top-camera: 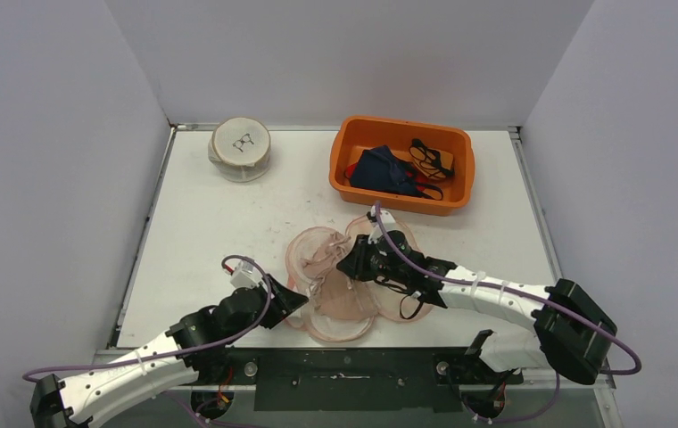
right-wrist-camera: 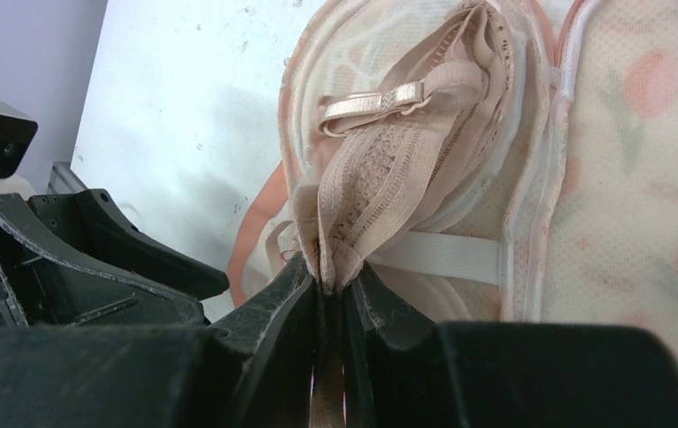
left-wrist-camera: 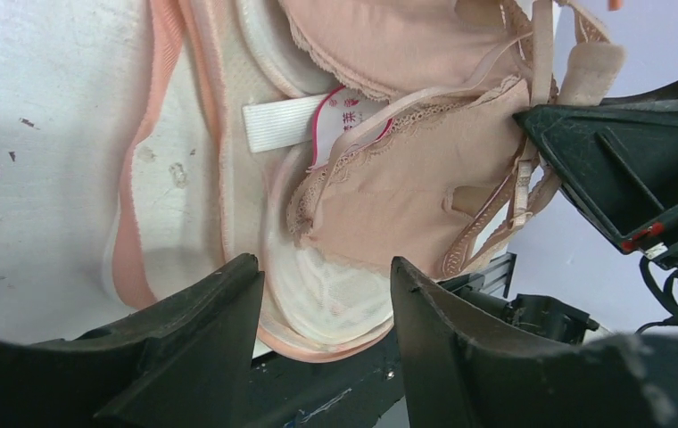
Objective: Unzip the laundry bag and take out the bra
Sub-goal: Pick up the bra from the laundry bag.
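I see the orange bin [top-camera: 404,122] and round case [top-camera: 241,149] far back. My right gripper [right-wrist-camera: 328,285] pinches the bra [right-wrist-camera: 389,160], stretched leftward over the open laundry bag [top-camera: 344,312]; my left gripper [left-wrist-camera: 322,267] gapes, released.

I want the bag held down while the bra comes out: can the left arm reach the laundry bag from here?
Probably yes. The left gripper is open at the near edge of the laundry bag, nothing between them; the right gripper, shut on the bra, is over the middle of the bag.

Robot lab cell: white table [top-camera: 194,234] boxed by plain walls [top-camera: 45,169]; left arm [top-camera: 130,370], right arm [top-camera: 496,299] bolted at near edge.
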{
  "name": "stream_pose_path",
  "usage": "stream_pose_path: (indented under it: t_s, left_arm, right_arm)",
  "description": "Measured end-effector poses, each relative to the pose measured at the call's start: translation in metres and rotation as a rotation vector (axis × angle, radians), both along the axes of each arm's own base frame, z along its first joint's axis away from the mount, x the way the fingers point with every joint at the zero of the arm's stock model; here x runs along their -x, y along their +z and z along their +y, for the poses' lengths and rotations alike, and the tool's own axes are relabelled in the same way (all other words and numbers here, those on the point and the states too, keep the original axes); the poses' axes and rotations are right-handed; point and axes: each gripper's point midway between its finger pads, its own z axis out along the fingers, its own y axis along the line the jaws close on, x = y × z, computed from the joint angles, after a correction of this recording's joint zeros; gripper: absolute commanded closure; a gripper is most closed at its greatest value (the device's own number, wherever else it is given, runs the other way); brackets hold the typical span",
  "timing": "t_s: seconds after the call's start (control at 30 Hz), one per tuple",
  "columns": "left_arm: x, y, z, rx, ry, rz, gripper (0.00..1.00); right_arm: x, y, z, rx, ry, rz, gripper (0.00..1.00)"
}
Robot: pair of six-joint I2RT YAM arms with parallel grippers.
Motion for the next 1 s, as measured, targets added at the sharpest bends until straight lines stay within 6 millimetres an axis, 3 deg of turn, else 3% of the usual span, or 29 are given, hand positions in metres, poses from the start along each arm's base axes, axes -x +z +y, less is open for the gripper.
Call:
stream_pose_path:
  t_s: [0.27, 0.57, 0.8, 1.0]
  left_arm:
    - [-0.003, 0.016, 0.007, -0.003, 0.02, -0.035, 0.47]
    - [-0.004, 0.016, 0.014, -0.027, 0.042, -0.037, 0.47]
    - [-0.007, 0.018, 0.017, -0.032, 0.057, -0.043, 0.47]
    - [-0.01, 0.023, 0.018, -0.029, 0.07, -0.056, 0.48]
  right_arm:
    - [0.003, 0.03, -0.013, 0.007, 0.016, -0.055, 0.95]
    - [-0.01, 0.1, -0.023, -0.01, 0.005, -0.174, 0.95]
    - [-0.039, 0.16, -0.042, -0.015, -0.071, -0.283, 0.95]
    - [-0.077, 0.198, -0.076, -0.037, -0.245, -0.344, 0.95]
